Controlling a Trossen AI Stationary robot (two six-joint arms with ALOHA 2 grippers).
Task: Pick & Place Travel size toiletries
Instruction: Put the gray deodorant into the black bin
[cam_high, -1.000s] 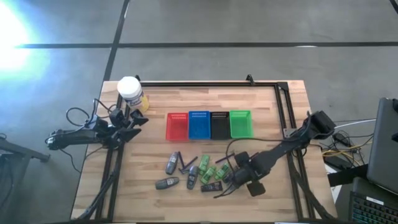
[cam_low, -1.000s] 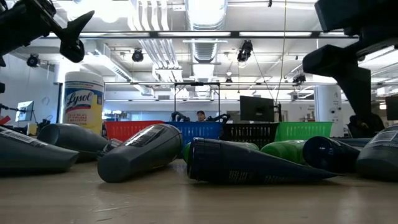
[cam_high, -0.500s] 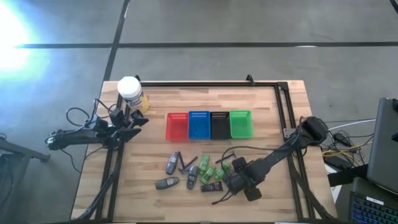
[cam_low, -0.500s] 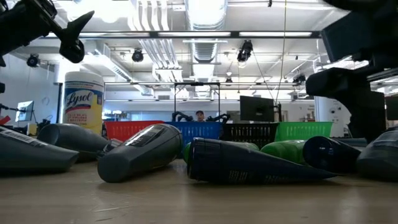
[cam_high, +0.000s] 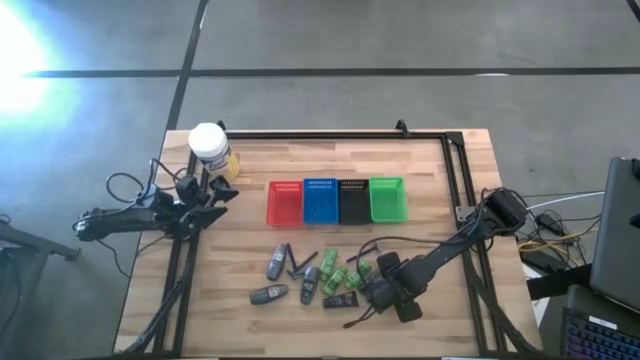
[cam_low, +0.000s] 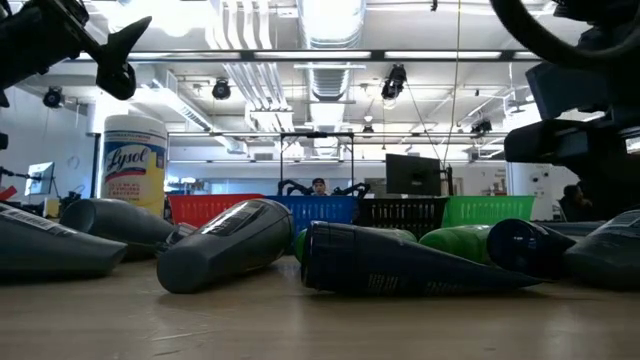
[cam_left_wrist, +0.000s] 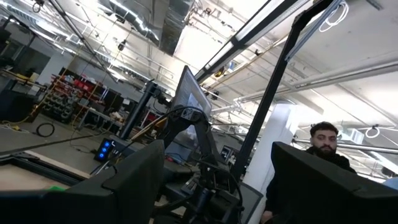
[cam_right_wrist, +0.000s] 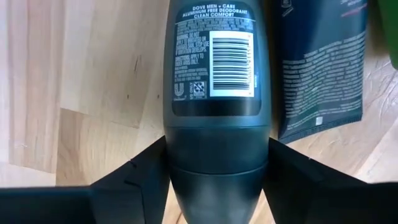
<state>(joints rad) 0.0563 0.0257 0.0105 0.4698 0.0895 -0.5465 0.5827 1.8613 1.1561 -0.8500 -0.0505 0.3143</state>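
Observation:
Toiletries lie in a loose pile on the table's near half: grey oval tubes (cam_high: 268, 294) (cam_low: 225, 245), green packets (cam_high: 330, 268), thin black sticks (cam_high: 297, 262), a dark sachet (cam_high: 340, 300). My right gripper (cam_high: 380, 292) (cam_right_wrist: 217, 163) is low over the pile's right end, open. Its fingers stand on either side of a dark grey deodorant tube (cam_right_wrist: 214, 74), which lies flat on the wood beside a dark sachet (cam_right_wrist: 320, 68). My left gripper (cam_high: 222, 193) (cam_left_wrist: 217, 180) waits open at the table's left edge, raised. My right gripper comes from above with its fingers (cam_right_wrist: 146, 177) at both sides of the deodorant tube's cap end (cam_right_wrist: 216, 155), set across the tube. The tube lies flat on the table. I cannot tell whether the fingers touch it.
Four slotted baskets stand in a row at mid-table: red (cam_high: 284, 202), blue (cam_high: 319, 200), black (cam_high: 353, 200), green (cam_high: 387, 199). A white-capped yellow jar (cam_high: 209, 148) stands at the far left corner. A black frame rail (cam_high: 330, 134) runs along the far edge. A person shows beyond the table.
My right gripper has come down and shifted slightly toward the table's left, settling over the right end of the pile. In the low view its fingers are out of the picture; only dark parts of the arm show at the right. The toiletries have not moved.

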